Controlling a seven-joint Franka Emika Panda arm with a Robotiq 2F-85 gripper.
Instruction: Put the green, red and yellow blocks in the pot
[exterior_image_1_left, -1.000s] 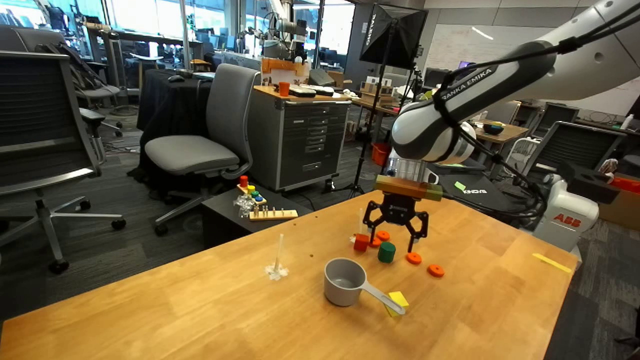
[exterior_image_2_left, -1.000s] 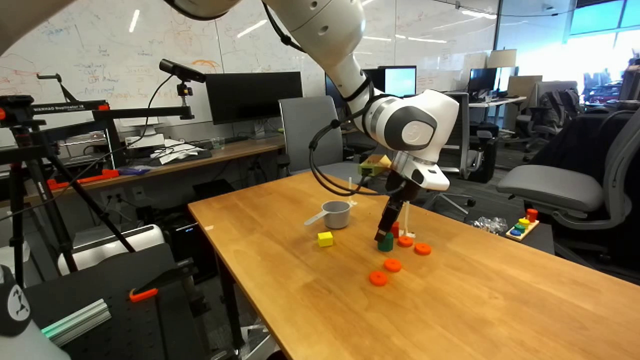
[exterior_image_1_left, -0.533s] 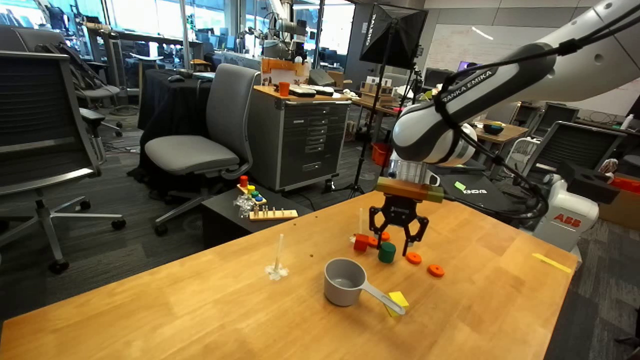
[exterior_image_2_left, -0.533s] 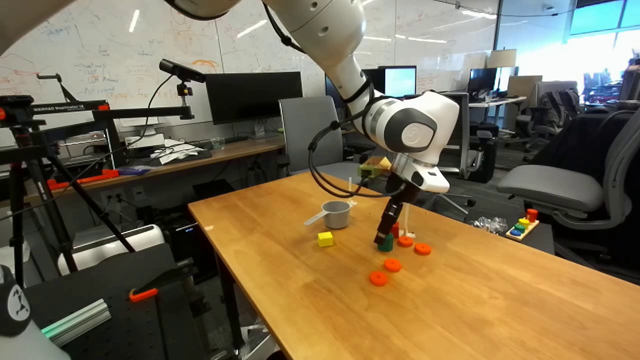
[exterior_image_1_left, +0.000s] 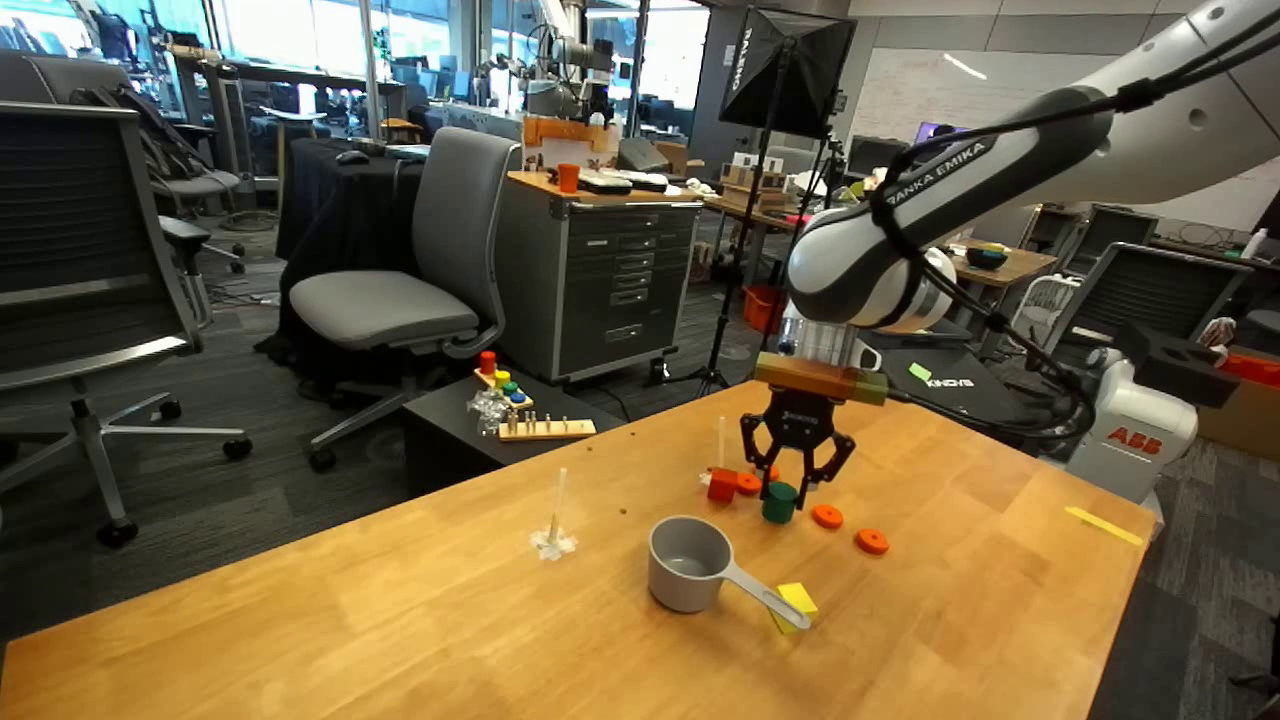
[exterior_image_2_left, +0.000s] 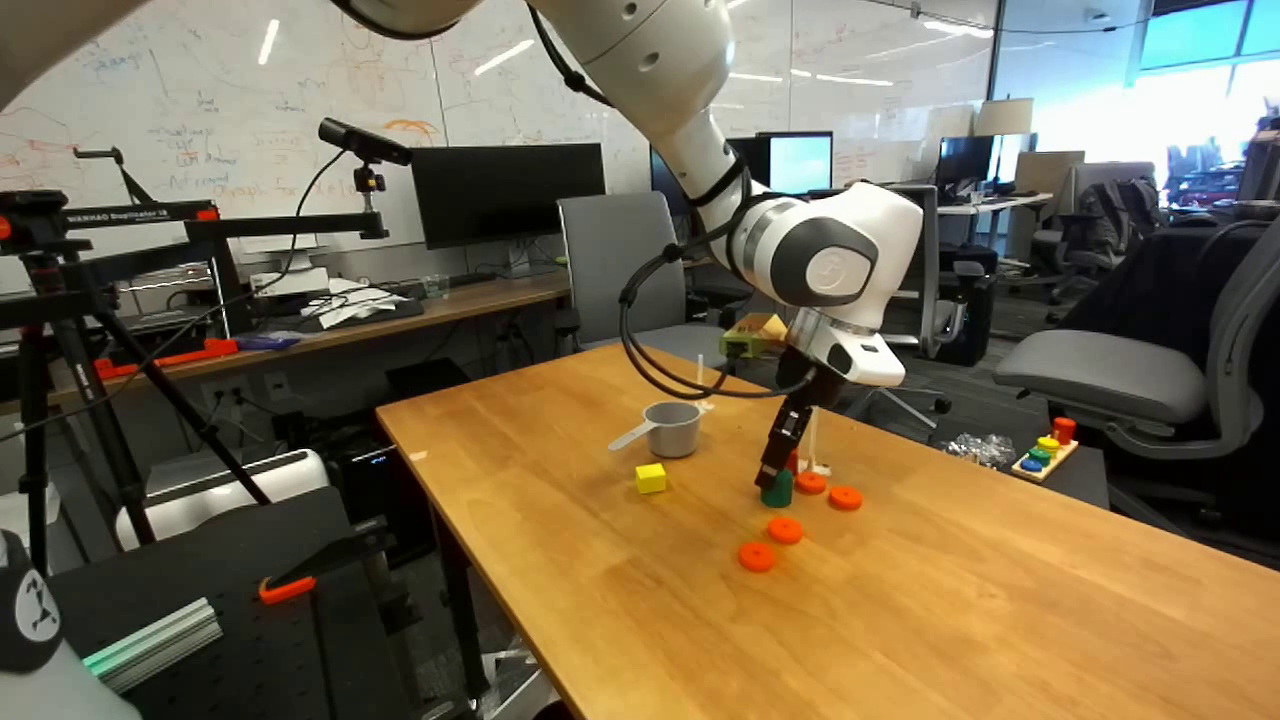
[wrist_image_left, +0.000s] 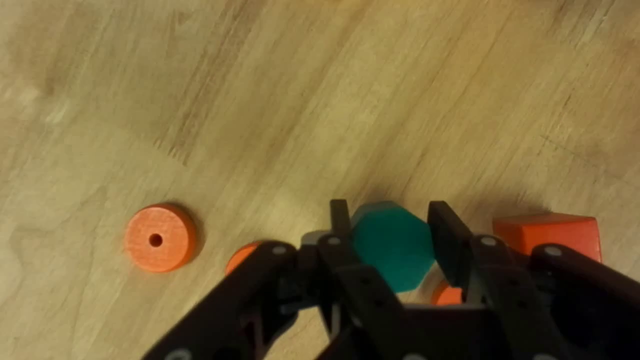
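Currently the fingers (wrist_image_left: 447, 242) are drawn in to the width of the green block (wrist_image_left: 392, 245), one against each side, and by the look of it they have hold of it; how firm the grip is, I cannot tell. The green block stands upright on the surface (exterior_image_2_left: 900, 620), with the arm (exterior_image_1_left: 850, 265) reaching down to it from above. Nearest to it are four flat orange discs (exterior_image_1_left: 872, 541): in an exterior view two lie behind it and two to the right of it, one of those farther out. The red block (wrist_image_left: 560, 232) is near it too, to the left of it in that view, and a thin stick (exterior_image_1_left: 721, 440) stands up just beyond. Well apart from the green block sits the pot (exterior_image_1_left: 680, 587), upright. The yellow block (exterior_image_2_left: 651, 479) is also well apart from it; in an exterior view the handle (exterior_image_1_left: 765, 595) hides part of the yellow. Farther from the green block, past the pot, stands a second stick (exterior_image_1_left: 558, 505). Off the surface, farthest from the green block, come a black stand (exterior_image_1_left: 570, 400) bearing toys (exterior_image_1_left: 547, 429), a grey chair (exterior_image_1_left: 375, 302) and a cabinet (exterior_image_1_left: 630, 290)
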